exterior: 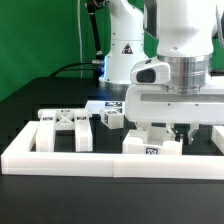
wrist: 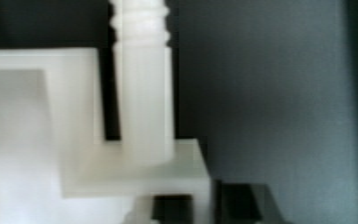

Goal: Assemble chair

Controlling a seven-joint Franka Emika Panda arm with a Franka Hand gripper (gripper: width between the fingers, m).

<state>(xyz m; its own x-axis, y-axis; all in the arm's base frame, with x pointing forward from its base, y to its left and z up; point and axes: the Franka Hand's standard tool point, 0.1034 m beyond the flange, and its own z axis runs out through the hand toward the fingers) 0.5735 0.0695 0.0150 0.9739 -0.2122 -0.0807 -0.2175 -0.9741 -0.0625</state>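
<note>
In the exterior view my gripper [exterior: 178,132] hangs low at the exterior view's right, just behind a white chair piece with a square tag [exterior: 152,147]. An X-braced chair frame [exterior: 60,130] lies at the exterior view's left, with a small tagged block [exterior: 110,118] beside it. The wrist view shows a white chair part up close: a ridged round post [wrist: 140,70] rises from a blocky base [wrist: 149,165] beside a flat panel [wrist: 25,120]. My gripper [wrist: 206,198] is shut, its dark fingertips [wrist: 172,208] close together at the base's edge. I cannot tell whether anything is pinched between them.
A long low white border wall [exterior: 100,162] runs along the table's front and turns back at the exterior view's left. The marker board [exterior: 100,104] lies flat behind the parts. The robot's white base [exterior: 125,50] and cables stand at the back, before a green backdrop.
</note>
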